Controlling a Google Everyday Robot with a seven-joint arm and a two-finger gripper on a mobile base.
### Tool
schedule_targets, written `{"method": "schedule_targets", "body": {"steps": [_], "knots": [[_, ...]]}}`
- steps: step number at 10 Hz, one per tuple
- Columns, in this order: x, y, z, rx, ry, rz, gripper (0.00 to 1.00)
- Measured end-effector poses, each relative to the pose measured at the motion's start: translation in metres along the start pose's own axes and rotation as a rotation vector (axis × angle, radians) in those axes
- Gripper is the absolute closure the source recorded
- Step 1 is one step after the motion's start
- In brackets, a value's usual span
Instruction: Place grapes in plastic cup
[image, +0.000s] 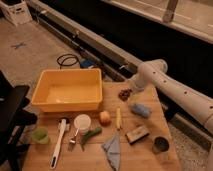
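Nearest you on the desk (90, 157) lie a grey-blue cloth (114, 150) and a metal cup (160, 145). At the near left corner you have the green plastic cup (40, 135), upright and well apart from the grapes. Farther in, a white cup (82, 123) stands beside an orange fruit (104, 118). Beyond them the grapes (125, 93) lie on the desk near its far edge, just right of the yellow tub (67, 90). Your hand (131, 86) hangs just behind the grapes, spread wide, holding nothing.
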Motion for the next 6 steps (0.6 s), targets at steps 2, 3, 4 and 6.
{"method": "schedule_targets", "body": {"steps": [2, 3, 4, 6], "knots": [[-0.002, 0.0, 0.001, -0.003, 0.0, -0.004, 0.2], [-0.001, -0.002, 0.001, -0.005, -0.005, 0.002, 0.2], [0.004, -0.003, 0.005, -0.009, -0.022, 0.017, 0.2], [0.029, -0.007, 0.02, -0.025, -0.076, 0.073, 0.2]]}}
